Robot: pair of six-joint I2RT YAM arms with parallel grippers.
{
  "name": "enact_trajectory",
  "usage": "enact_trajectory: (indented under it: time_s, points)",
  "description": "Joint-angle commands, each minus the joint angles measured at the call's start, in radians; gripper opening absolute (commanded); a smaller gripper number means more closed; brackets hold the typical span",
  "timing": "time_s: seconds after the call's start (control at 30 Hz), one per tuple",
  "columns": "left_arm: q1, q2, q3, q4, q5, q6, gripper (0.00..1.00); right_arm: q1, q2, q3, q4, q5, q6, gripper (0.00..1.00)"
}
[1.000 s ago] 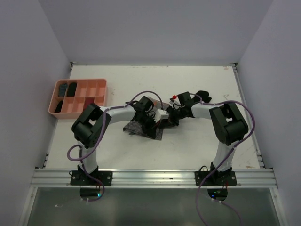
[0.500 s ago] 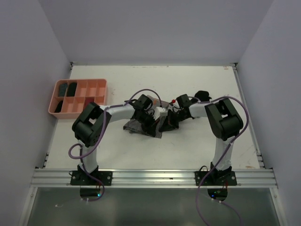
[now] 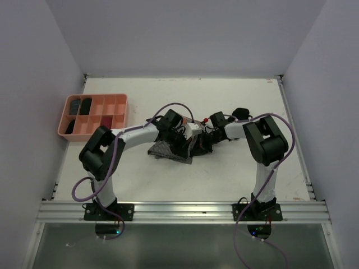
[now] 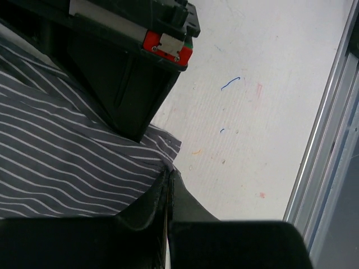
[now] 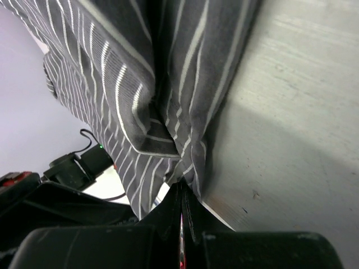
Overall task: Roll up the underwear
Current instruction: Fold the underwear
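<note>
Top external: one striped underwear [image 3: 166, 150], one pink tray [image 3: 96, 96].

Middle: we found the left gripper [image 4: 168, 178] and the right gripper [image 5: 180, 189] clamped side by side on the striped underwear [image 3: 166, 149], with no gap to pass between them.
Above the middle: a purple cable [image 3: 175, 105] arched over both wrists.
Far side: we saw bare table [image 3: 185, 92] back to the wall.
Far left: the tray [image 3: 127, 110] stood at the edge, partly under the left arm [image 3: 132, 134].
Right: the black underwear [image 3: 242, 112] lay just behind the right arm [image 3: 235, 130]; beyond it we saw open table.
Near side: we saw a bare strip between the cloth and the rail [image 3: 185, 211].
</note>
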Motion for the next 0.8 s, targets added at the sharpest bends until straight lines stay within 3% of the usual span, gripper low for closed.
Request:
enact_trajectory:
  time_s: [0.0,0.6,0.77]
  points:
    - [-0.010,-0.028,0.035,0.036,0.017,-0.041,0.00,0.002,0.036,0.003,-0.015,0.063,-0.013,0.00]
    - [-0.046,0.097,-0.004,0.190,0.043,-0.089,0.00,-0.019,0.015,-0.007,-0.027,0.051,-0.014,0.00]
    - [-0.041,0.164,-0.023,0.220,0.043,-0.112,0.00,-0.021,-0.014,0.032,-0.099,0.062,-0.074,0.00]
